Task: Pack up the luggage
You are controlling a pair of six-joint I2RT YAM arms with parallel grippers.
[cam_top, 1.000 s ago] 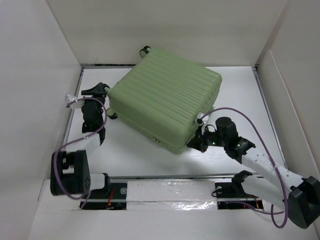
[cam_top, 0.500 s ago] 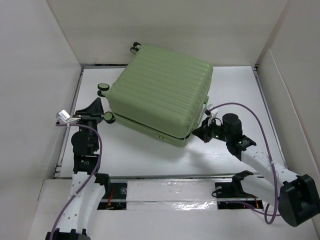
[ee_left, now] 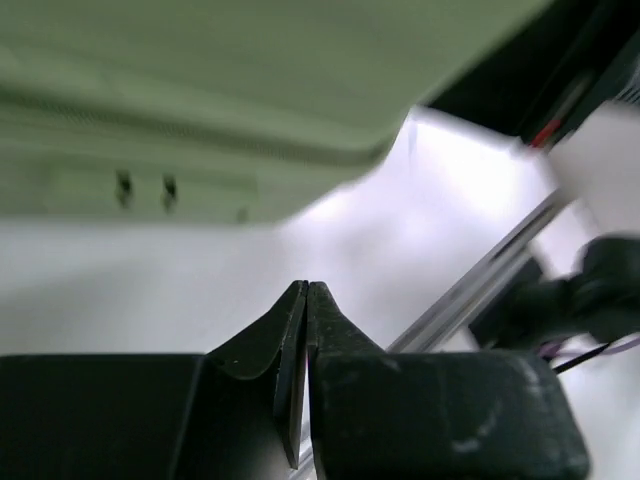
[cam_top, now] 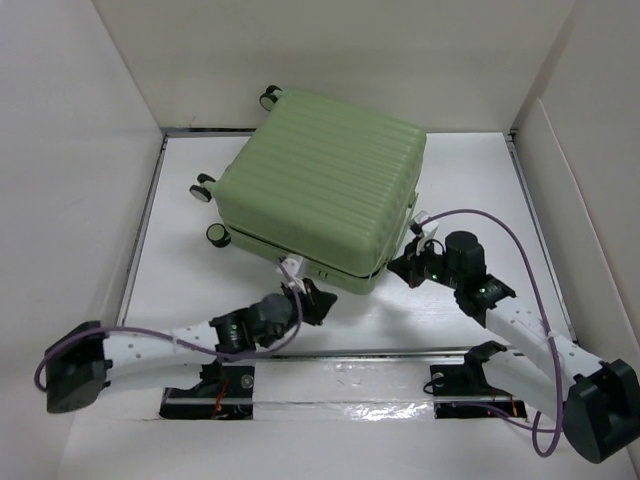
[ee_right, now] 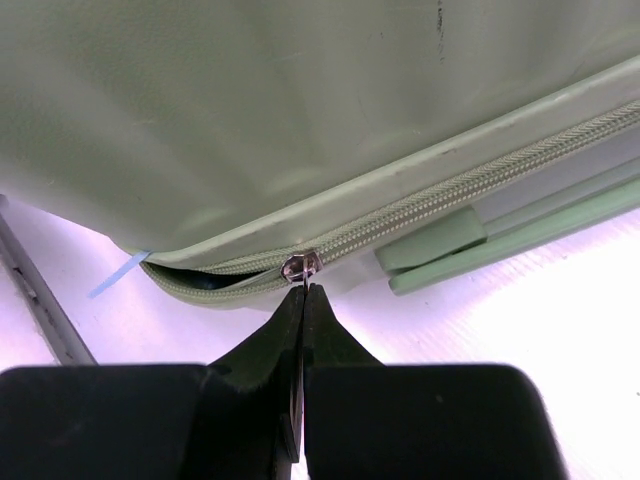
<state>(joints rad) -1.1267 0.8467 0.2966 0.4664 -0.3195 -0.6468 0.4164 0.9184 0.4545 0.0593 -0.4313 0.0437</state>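
The luggage (cam_top: 325, 185), a light-green ribbed hard-shell suitcase, lies flat on the table with its lid down and its wheels (cam_top: 205, 188) to the left. My right gripper (cam_top: 405, 265) is at its near right corner, shut on the metal zipper pull (ee_right: 303, 268); left of the slider the zip gapes, right of it the zip (ee_right: 450, 195) is closed. My left gripper (cam_top: 318, 300) is shut with nothing in it, just in front of the suitcase's near side (ee_left: 150, 185), apart from it.
White walls enclose the table on the left, back and right. A metal rail (cam_top: 330, 352) runs along the near edge between the arm bases. A green handle bar (ee_right: 480, 240) sits on the suitcase side by the zip.
My left arm has swung from the suitcase's left wheels across to its near side, and its gripper has shut. The suitcase turned a little earlier on. The right gripper keeps its hold.
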